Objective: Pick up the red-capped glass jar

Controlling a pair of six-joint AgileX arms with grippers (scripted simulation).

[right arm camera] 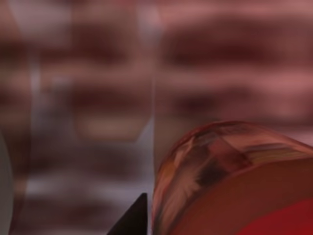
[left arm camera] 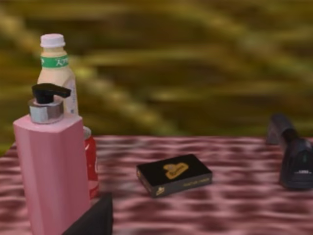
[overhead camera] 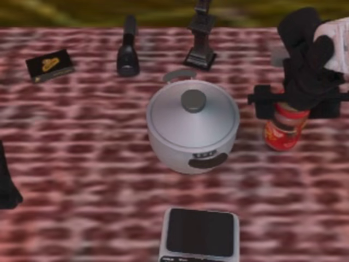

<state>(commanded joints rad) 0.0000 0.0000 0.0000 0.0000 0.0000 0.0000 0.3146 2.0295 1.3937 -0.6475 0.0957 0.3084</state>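
The red-capped glass jar (overhead camera: 284, 131) stands at the right side of the table, to the right of the silver pot (overhead camera: 192, 123). My right gripper (overhead camera: 292, 103) comes down over the jar's top and hides the lid; its fingers sit on either side of the jar, shut on it. In the right wrist view the jar (right arm camera: 234, 186) fills the near corner, with one dark fingertip (right arm camera: 139, 218) right against its glass side. My left gripper (overhead camera: 6, 188) is parked at the table's left edge, open, with only one finger (left arm camera: 95, 218) showing in its wrist view.
A black box with a gold mark (overhead camera: 50, 65), a black handheld device (overhead camera: 128, 52) and a black stand (overhead camera: 200, 43) line the back. A dark-topped scale (overhead camera: 199, 234) lies at the front. The left wrist view shows a pink pump dispenser (left arm camera: 51, 166), a pale bottle (left arm camera: 56, 68) and a red can (left arm camera: 91, 166).
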